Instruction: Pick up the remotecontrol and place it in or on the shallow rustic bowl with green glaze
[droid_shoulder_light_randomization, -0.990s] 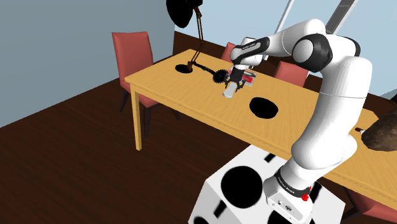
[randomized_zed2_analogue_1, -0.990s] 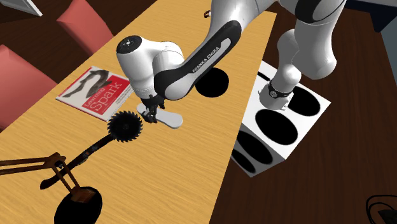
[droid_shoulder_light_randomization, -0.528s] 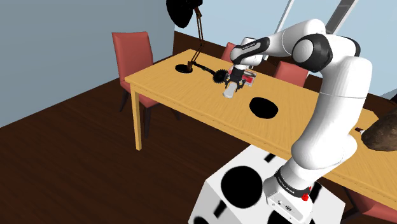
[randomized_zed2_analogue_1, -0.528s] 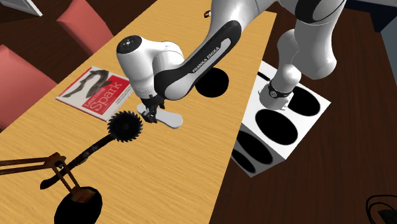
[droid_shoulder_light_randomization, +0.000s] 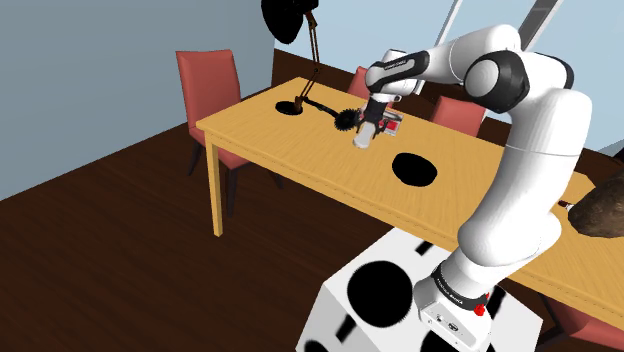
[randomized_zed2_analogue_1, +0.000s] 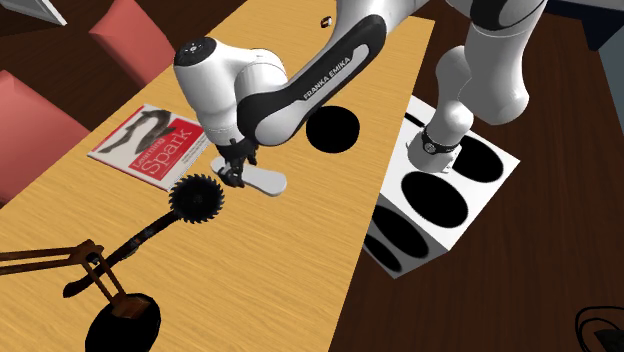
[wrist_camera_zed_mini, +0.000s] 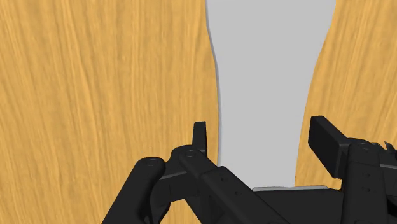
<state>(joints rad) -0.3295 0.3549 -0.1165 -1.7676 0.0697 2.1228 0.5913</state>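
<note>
Honey-coloured wood forms the long table (droid_shoulder_light_randomization: 280, 140) that carries everything. Reading across the shoulder view from its left, each thing is placed against the bowl (droid_shoulder_light_randomization: 415, 168), which is drawn as a flat, pure black round shape on the tabletop.

- **Chair:** Farthest from the bowl, off the table's end, stands a red chair (droid_shoulder_light_randomization: 208, 80).
- **Lamp:** On the table, well apart from the bowl, a dark desk lamp (droid_shoulder_light_randomization: 313, 55) rises from a round black base.
- **Disc:** Nearer the bowl lies a black toothed disc (droid_shoulder_light_randomization: 345, 120).
- **Gripper and remote control:** Just beside the disc, on the side towards the bowl, the white arm (droid_shoulder_light_randomization: 520, 150) brings its black gripper (droid_shoulder_light_randomization: 371, 122) down. It pinches the remote control (droid_shoulder_light_randomization: 362, 139), a plain pale grey-white slab.
  - The remote control sits tilted, near the bowl but apart from it.
  - Whether its lower end touches the wood cannot be told.
  - In the wrist view the two fingers (wrist_camera_zed_mini: 200, 137) stand at its long sides, with wood on either side.
- **Magazine:** Behind the gripper, farther from the camera than the bowl, a red-covered magazine (droid_shoulder_light_randomization: 396, 126) lies flat.
- **Stand:** Below the bowl in this view, off the table, is the white stand (droid_shoulder_light_randomization: 380, 300) with black round patches.
</note>
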